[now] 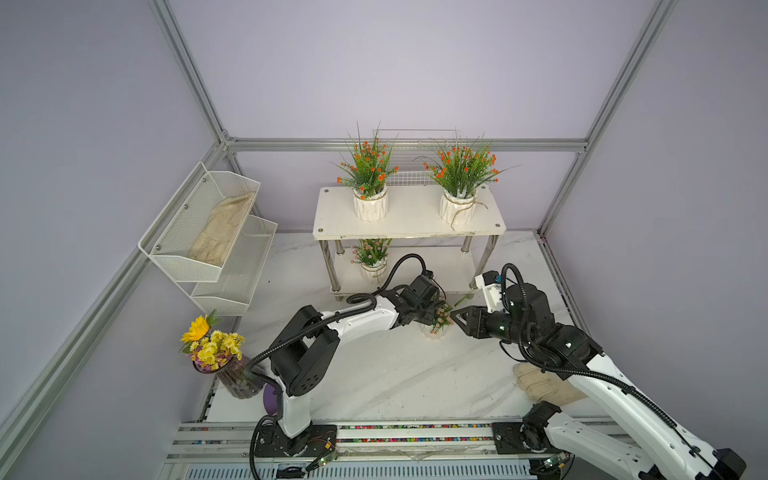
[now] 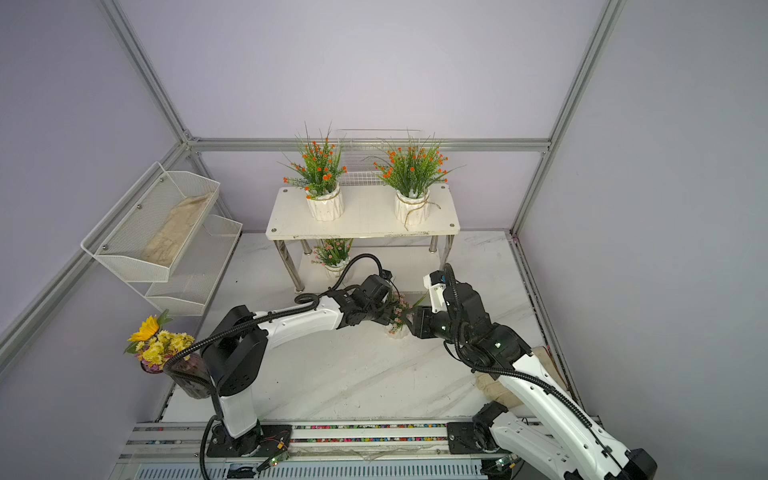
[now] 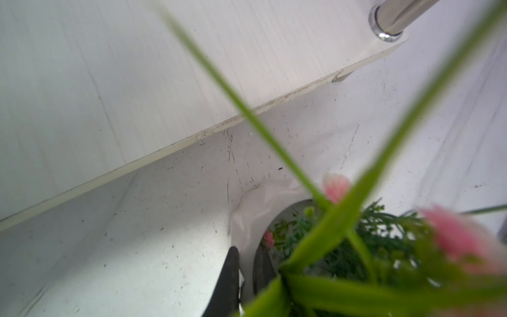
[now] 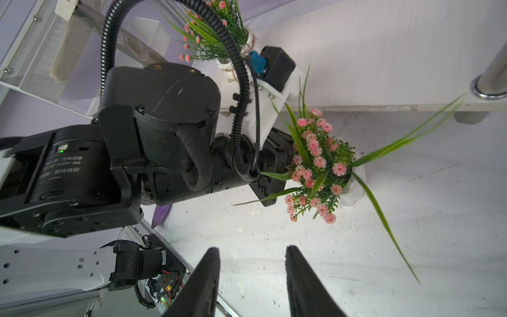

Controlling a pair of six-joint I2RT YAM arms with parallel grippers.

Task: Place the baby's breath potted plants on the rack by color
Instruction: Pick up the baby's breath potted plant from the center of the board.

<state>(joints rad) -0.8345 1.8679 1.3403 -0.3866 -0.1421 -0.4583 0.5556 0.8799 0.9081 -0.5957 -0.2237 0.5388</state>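
Two orange baby's breath potted plants (image 1: 370, 174) (image 1: 461, 170) stand on the rack's top board (image 1: 409, 222). On the lower board, at its left end, stands a pink one (image 1: 371, 253). Another pink plant (image 1: 441, 316) (image 4: 315, 164) in a white pot (image 3: 255, 208) is low over the table just in front of the rack. My left gripper (image 3: 248, 249) (image 1: 428, 319) is shut on that pot's rim, one finger inside and one outside. Close to the plant's right, my right gripper (image 4: 252, 251) (image 1: 457, 320) is open with nothing between its fingers.
White mesh tiered bins (image 1: 212, 237) hang at the left wall with a beige cloth in the upper one. The sunflower vase (image 1: 216, 349) stands front left. A wire basket (image 1: 411, 166) sits behind the rack. A beige glove (image 1: 544, 384) lies under my right arm.
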